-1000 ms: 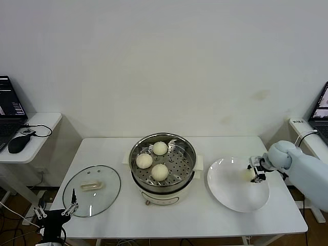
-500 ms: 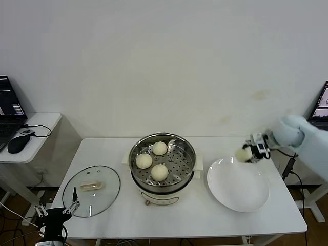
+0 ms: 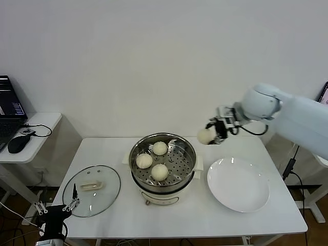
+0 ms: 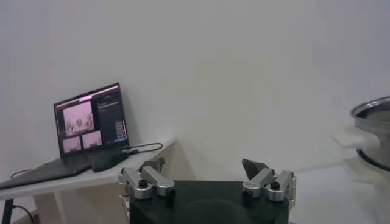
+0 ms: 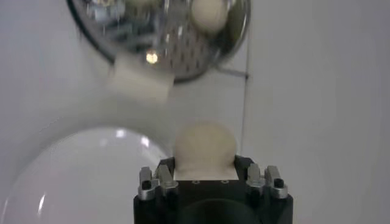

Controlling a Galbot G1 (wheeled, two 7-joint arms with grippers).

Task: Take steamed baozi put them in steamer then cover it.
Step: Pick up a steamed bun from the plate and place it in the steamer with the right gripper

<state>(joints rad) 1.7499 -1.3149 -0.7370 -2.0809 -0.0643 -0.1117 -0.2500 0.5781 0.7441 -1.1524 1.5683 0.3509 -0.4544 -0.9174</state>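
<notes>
Cream-white and smooth, the fourth baozi sits pinched in the right gripper, whose jaws are closed only as far as the bun's width allows, so it is carried without being squashed. It hangs in the air, clear of the table, just past the steamer's rim on the plate side. Below and ahead of the claw, three buns already rest on the perforated tray, leaving room on the near-claw side. Beneath and behind it lies the white plate, now bare. Far across, beyond the pot, the glass cover lies flat on the table, waiting. The left gripper idles wide open, low beside that cover, holding nothing.
</notes>
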